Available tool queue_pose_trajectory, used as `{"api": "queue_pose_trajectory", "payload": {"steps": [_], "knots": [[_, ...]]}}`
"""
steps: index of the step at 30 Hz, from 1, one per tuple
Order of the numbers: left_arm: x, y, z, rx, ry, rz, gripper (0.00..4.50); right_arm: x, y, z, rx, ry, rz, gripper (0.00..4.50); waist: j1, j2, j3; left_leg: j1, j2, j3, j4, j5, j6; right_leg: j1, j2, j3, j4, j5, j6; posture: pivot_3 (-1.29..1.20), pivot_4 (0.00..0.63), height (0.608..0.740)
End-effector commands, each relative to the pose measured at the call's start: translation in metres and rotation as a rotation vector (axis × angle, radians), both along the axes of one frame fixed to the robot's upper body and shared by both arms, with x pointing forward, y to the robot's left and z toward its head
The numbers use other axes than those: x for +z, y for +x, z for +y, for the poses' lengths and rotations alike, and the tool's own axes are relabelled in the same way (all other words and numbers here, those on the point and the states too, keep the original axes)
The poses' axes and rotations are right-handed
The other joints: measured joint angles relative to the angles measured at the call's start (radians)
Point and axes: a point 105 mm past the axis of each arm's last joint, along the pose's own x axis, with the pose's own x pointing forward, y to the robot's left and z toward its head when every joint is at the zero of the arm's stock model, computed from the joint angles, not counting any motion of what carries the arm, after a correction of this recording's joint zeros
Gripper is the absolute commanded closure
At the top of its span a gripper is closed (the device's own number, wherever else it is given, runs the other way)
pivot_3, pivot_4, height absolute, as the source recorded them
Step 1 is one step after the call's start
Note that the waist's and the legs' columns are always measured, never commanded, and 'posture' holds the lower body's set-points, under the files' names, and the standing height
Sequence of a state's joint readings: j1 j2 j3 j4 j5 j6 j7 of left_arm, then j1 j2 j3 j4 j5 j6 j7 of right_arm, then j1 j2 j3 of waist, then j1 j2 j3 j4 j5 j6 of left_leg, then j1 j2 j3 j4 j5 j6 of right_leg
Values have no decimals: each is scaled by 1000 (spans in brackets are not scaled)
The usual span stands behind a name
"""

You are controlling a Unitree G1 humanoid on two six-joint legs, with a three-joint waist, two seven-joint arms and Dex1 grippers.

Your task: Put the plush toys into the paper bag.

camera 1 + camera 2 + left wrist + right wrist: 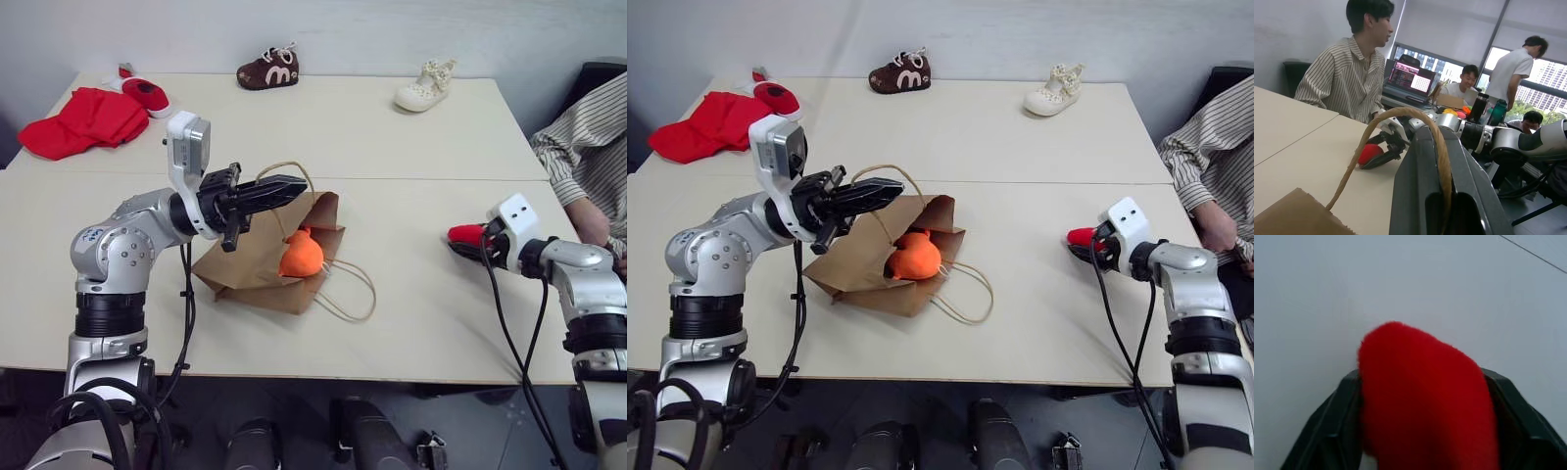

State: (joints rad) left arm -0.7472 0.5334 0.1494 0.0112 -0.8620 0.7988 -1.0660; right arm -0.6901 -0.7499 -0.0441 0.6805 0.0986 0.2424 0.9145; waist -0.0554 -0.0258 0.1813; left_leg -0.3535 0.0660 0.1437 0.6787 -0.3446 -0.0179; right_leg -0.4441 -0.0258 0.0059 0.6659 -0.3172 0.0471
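Note:
The brown paper bag [245,266] lies on the table's middle with its mouth facing right. My left gripper [294,186] hovers above it, shut on one tan string handle [1396,117] and lifting the bag's upper edge. The orange plush toy [301,255] sits in the bag's mouth, half inside. The other handle loop [348,294] lies flat on the table. At the right, the red plush toy [466,234] rests on the table between the fingers of my right gripper [472,245]. In the right wrist view the red toy [1420,401] is between both fingers [1332,421].
At the table's far side stand a brown shoe [267,69] and a cream shoe [425,86]. A red garment [78,122] and a small red shoe [145,93] lie at the far left. A person in a striped shirt [583,147] sits close at the right edge.

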Motion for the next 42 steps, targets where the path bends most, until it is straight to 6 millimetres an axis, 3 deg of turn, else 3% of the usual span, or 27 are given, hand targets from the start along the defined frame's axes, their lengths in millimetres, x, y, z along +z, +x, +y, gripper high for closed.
{"api": "queue_pose_trajectory", "payload": {"steps": [1, 4, 8, 9, 13, 16, 23, 30, 35, 40, 41, 42], "knots": [[12, -8, 4, -20, 0, -66, 4500, 10, -1, -11, -8, -4, 9, 2892, 0, 0, 0, 0, 0, 0, 0, 0, 0, 0, 0, 0, 0, 0, 0, 0, 150, 740], [23, -13, 5, -54, -52, -86, 4500, 28, -8, 7, 133, 2, -17, 3637, 2, 1, 1, 0, 0, 0, 1, 0, 0, 0, 0, 0, 1, 0, 0, 0, 150, 740], [20, -19, 5, -96, -12, -76, 4500, 59, -42, 93, 480, 176, -28, 3882, -3, 2, 1, 0, 1, -1, 1, 0, -1, 0, 1, 0, 2, 0, 0, 0, 150, 740], [19, -19, 5, -101, -4, -70, 4500, 62, -49, 107, 520, 200, -18, 3882, -6, 2, 1, 0, 1, 0, 1, 0, -1, 0, 1, 0, 3, 0, 0, 0, 150, 740], [19, -25, 2, -164, 23, -44, 4500, 65, -76, 206, 684, 331, -13, 3882, -7, 2, 1, 1, 3, -1, 2, 0, -4, -1, 1, -1, 6, -1, -2, 0, 150, 740], [22, -30, -1, -199, 23, -34, 4500, 57, -59, 240, 614, 334, -58, 3882, -1, 2, 1, 0, 1, -1, 3, 0, -4, -2, 1, -1, 8, -1, -3, 0, 150, 740], [22, -43, -5, -273, 32, 0, 4500, 52, -32, 293, 516, 320, -112, 3882, 6, 1, 1, -3, -1, -2, 4, -1, 1, -3, -3, -2, 5, 0, -1, 0, 150, 740], [12, -45, -9, -277, 43, 8, 4500, 31, -15, 320, 465, 346, -54, 3882, -11, 1, 1, -3, 0, -2, 3, -1, 0, -3, -1, -2, 6, -1, -1, 0, 150, 740], [12, -39, -3, -213, 18, -11, 4500, 45, -25, 309, 540, 358, -71, 2096, -23, 1, 1, -3, 0, -3, 3, -1, 0, -3, -1, -2, 7, -1, -1, 0, 150, 740], [10, -35, 9, -133, -3, -11, 4500, 60, -53, 268, 705, 401, 51, 342, -18, 1, 1, -4, 0, -4, 3, -1, 1, -2, -2, -3, 7, -1, -1, 0, 150, 740], [10, -35, 10, -126, -5, -11, 4500, 62, -58, 264, 726, 407, 70, 50, -17, 1, 1, -4, 0, -4, 3, -1, 1, -2, -2, -4, 7, -1, -1, 0, 150, 740], [10, -35, 11, -117, -6, -10, 4500, 65, -62, 258, 749, 413, 79, 50, -17, 1, 1, -4, 0, -4, 3, -1, 1, -2, -2, -4, 6, -1, -1, 0, 150, 740]]}}
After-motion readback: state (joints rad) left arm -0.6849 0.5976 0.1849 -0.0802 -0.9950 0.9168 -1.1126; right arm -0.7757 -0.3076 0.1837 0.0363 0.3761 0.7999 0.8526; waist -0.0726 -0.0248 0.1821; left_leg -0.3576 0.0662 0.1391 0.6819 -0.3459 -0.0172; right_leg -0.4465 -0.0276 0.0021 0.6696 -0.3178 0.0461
